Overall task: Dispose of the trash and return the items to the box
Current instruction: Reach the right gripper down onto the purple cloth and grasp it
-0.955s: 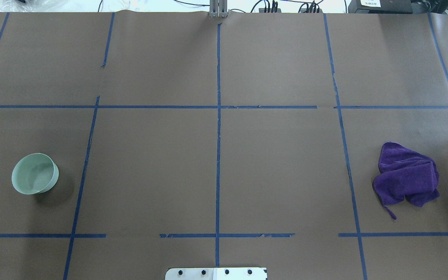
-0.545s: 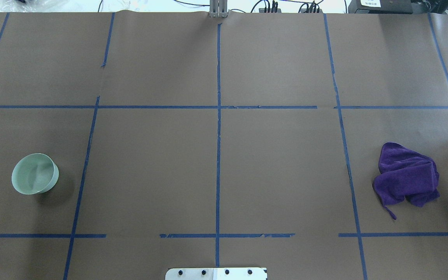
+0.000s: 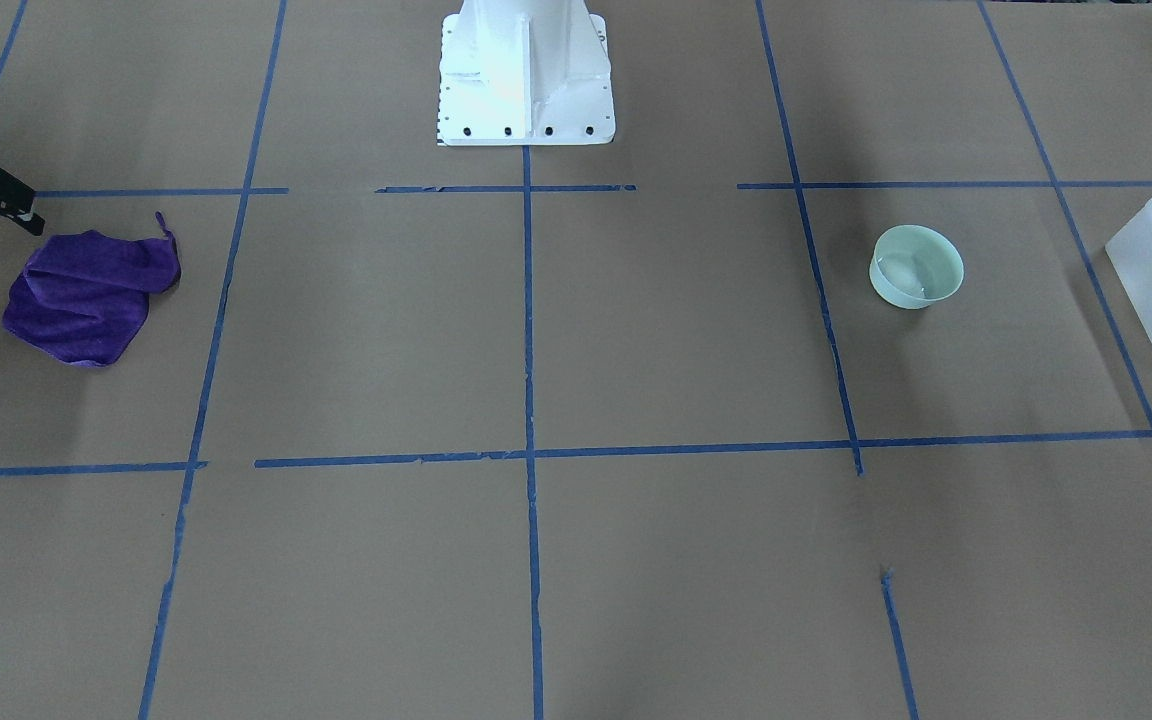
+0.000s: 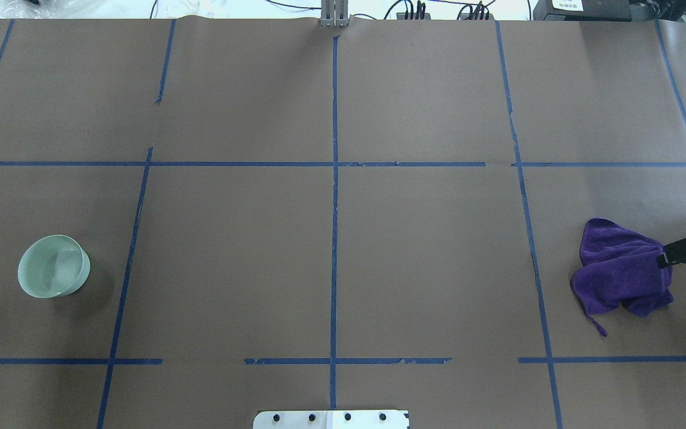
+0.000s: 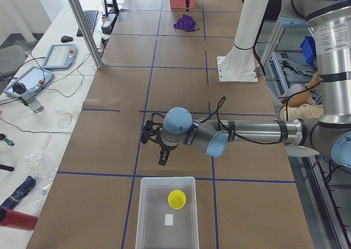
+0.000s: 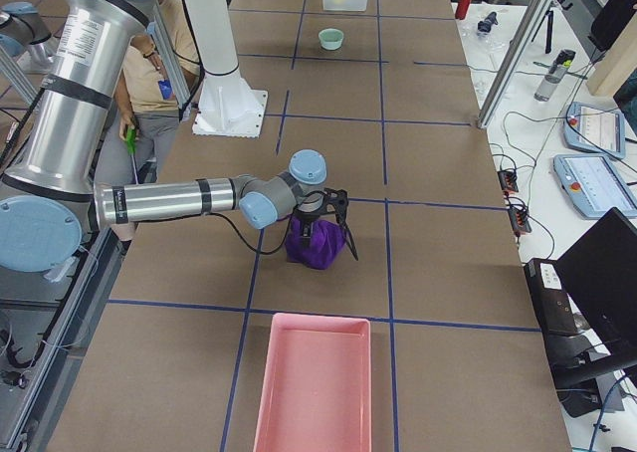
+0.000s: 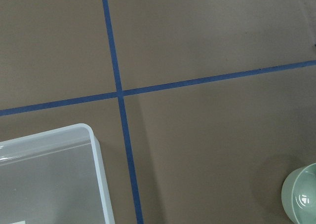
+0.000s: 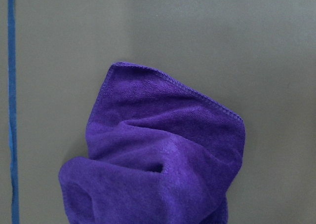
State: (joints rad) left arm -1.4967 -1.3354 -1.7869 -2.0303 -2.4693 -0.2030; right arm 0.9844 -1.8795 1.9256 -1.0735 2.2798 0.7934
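A table covered in brown paper (image 4: 426, 89) and gridded with blue tape is seen, with the white robot base (image 3: 526, 70) mounted at one long edge. Far to the base's left, the translucent frosted-white rectangular plastic bin (image 3: 1151, 300) is set; far to the base's right, a pink rectangular tray (image 6: 314, 392). The left gripper (image 5: 154, 149) is hung over bare paper on the base's side of the bin; it is opened wide. The right gripper (image 6: 325, 231) appears spread wide and empty over a crumpled purple cloth (image 4: 617, 268), right of the base. The pale mint-green round plastic bowl (image 4: 54, 266) is stood left of the base, short of the bin. The small bright yellow plastic cup (image 5: 176, 199) is stood upright inside the bin.
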